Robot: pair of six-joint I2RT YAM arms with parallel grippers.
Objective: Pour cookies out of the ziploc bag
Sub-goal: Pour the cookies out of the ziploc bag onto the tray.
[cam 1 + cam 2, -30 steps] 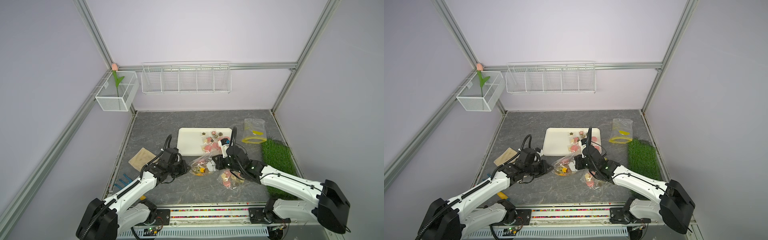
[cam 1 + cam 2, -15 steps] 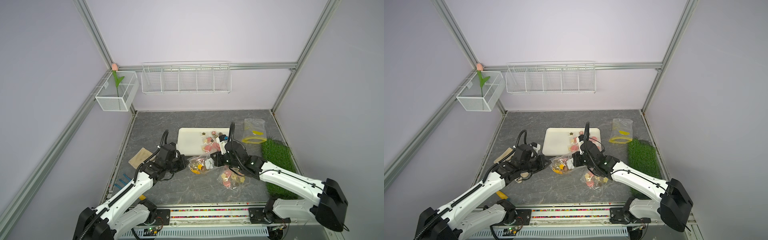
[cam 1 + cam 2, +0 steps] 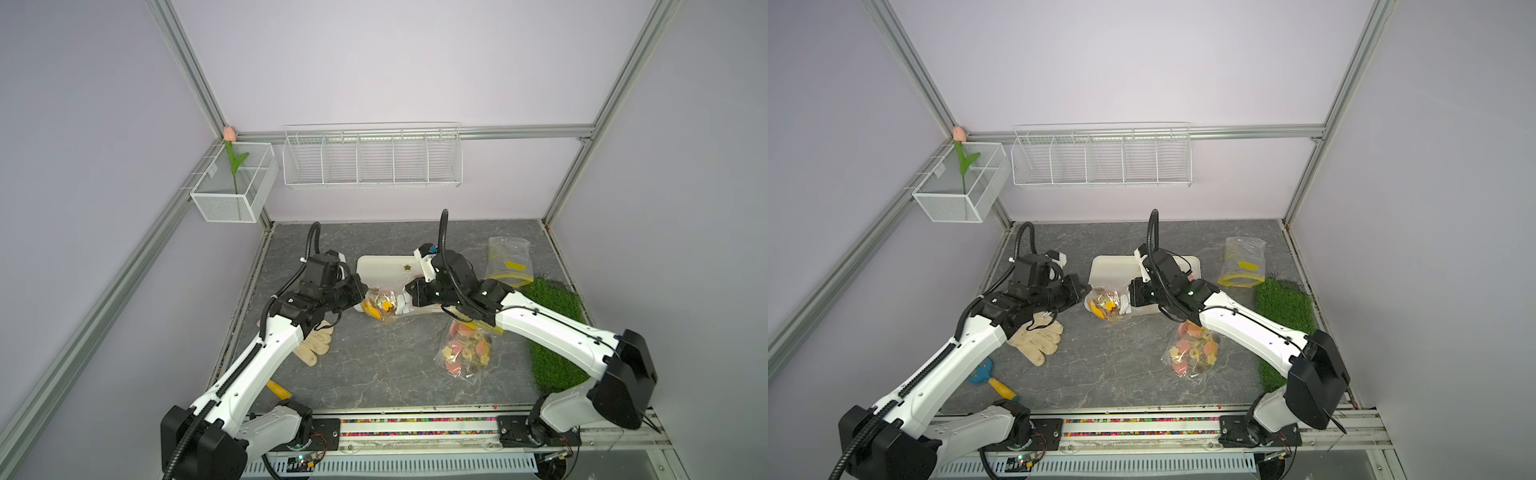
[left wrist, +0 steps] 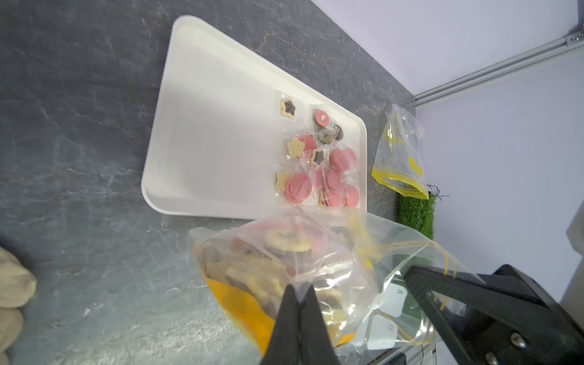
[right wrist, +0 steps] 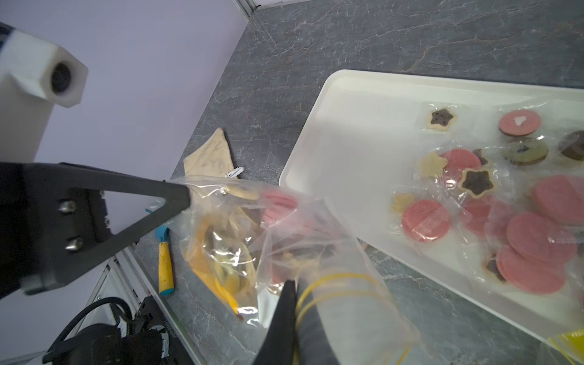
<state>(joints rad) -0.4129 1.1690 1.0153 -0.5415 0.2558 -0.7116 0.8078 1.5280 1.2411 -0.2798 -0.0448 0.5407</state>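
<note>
Jaws of L gripper [image 3: 360,297] and R gripper [image 3: 409,293] are both pinched tight on the clear ziploc bag [image 3: 382,305], one at each end. In both top views the bag sags betw. the 2 jaw pairs w/ cookies [image 3: 376,298], an orange piece [image 3: 368,308] and white tags [image 3: 401,301] bunched inside. Just beyond the jaws lies the white tray [image 3: 380,266], its nearest edge close by the bag; the cookies on it are mostly hidden by R arm [image 3: 552,332]. A 2nd clear bag [image 3: 463,353], also full of cookies, lies on the table [image 3: 374,374] on the near side of R jaws, partly under R arm. An empty yellow-zip bag [image 3: 509,262] and green grass mat [image 3: 557,316] sit well out to the R side of them. A beige glove [image 3: 1038,340] lies on the near side of L jaws, w/ a blue/yellow hand tool [image 3: 994,380] nearer still. L wrist view: L jaws meet tip to tip on a fold of bag film, no gap. Cookies inside (beige ring, pink discs, dark rounds) sit right ahead of the tips, orange piece beside them. R gripper's black fingers [image 4: 458,290] hold the yellow-zip end opposite. Past the bag, loose wrapped cookies crowd one end of the tray, rest of it bare. R wrist view: R jaws are closed on the film by the yellow zip lines. L gripper's fingers [image 5: 173,196] grip the far corner. Can't tell if the bag touches the table.
</note>
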